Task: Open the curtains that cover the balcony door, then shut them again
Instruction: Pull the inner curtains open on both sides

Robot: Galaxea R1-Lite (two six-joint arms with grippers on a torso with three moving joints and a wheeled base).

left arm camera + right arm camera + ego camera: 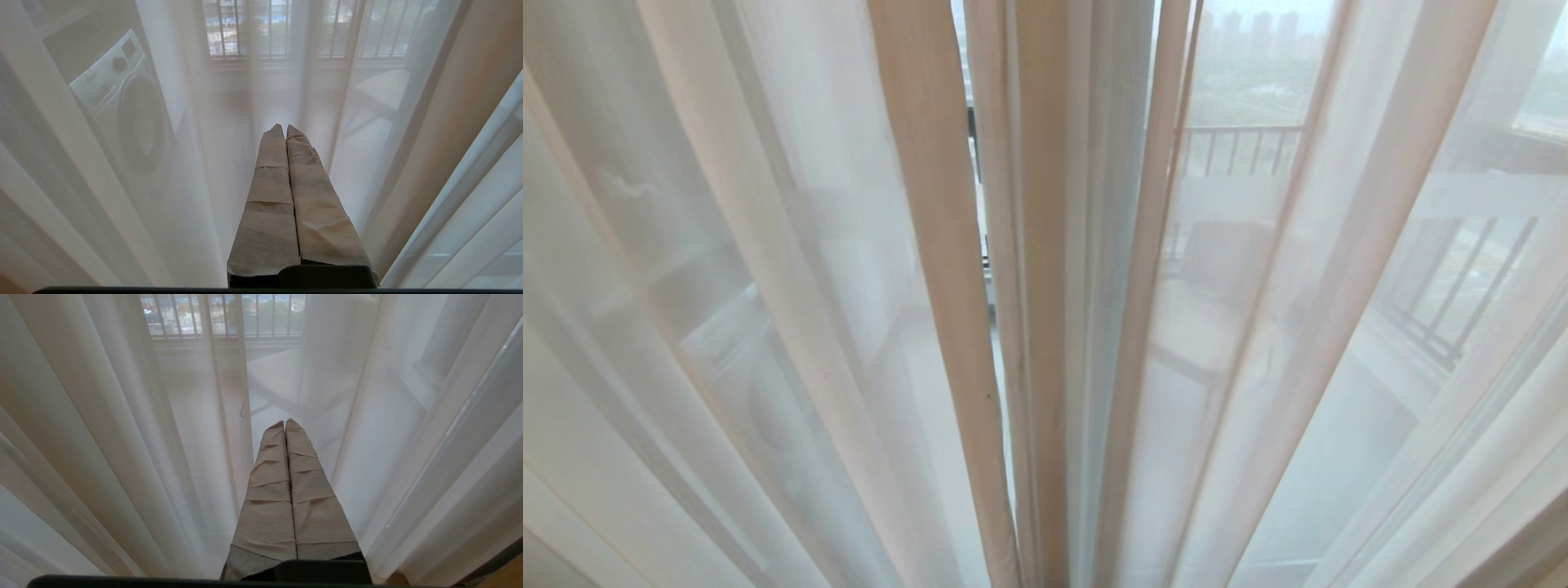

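Two sheer panels of the curtains (768, 327) hang drawn together across the whole view, a narrow gap at centre. One washing machine (126, 114) shows faintly behind them on the left. Left gripper (282, 127) and right gripper (284, 422) each have fingers pressed together, empty, near the fabric.

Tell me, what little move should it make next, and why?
Probably open one claw, say the left claw, and ease it toward the narrow gap where the curtains meet. Both it and the right claw are shut and hold nothing, and the curtains hang drawn.
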